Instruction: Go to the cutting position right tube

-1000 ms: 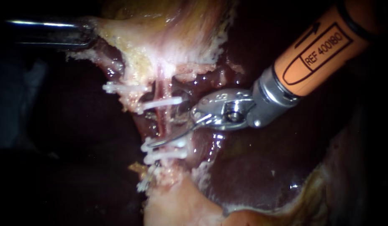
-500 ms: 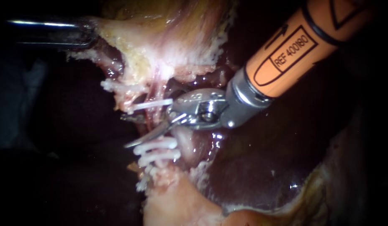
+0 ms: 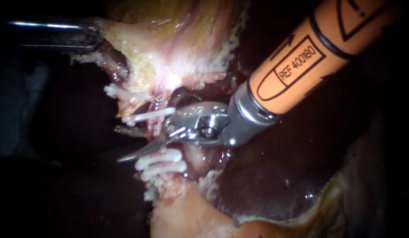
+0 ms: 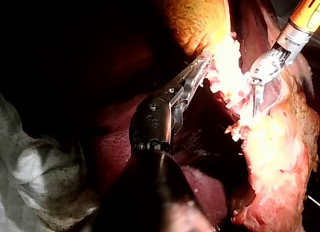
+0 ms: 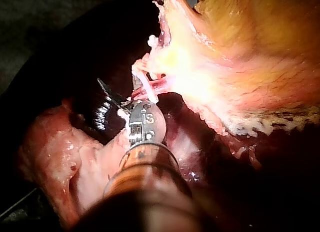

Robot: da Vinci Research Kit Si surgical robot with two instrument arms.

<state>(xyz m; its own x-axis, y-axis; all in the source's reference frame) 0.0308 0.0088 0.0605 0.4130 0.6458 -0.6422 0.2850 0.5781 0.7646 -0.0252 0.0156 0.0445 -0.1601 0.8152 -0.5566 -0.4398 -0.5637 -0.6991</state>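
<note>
A thin pink tube point(image 3: 156, 124) runs down from the pale gallbladder point(image 3: 178, 48). One white clip point(image 3: 150, 114) crosses it higher up and two white clips point(image 3: 161, 161) lie lower down. My right instrument point(image 3: 117, 144) comes in on an orange shaft. Its blades are open, one on each side of the tube, in the gap between the upper and lower clips. The right wrist view shows the same blades point(image 5: 103, 104) spread beside the tube point(image 5: 159, 84). My left instrument point(image 3: 95, 35) holds the gallbladder's edge, jaws shut on it point(image 4: 200, 69).
Dark liver point(image 3: 266, 176) lies below and to the right of the tube. Pale fatty tissue point(image 3: 182, 216) sits under the lower clips. Another white clip point(image 3: 118, 91) sticks out to the left of the tube's top. White gauze point(image 4: 35, 177) lies beside the left shaft.
My right instrument has moved left. Its blades have slid across the tube between the clips, and the tube and clips have been nudged slightly left. The left instrument has not moved.
</note>
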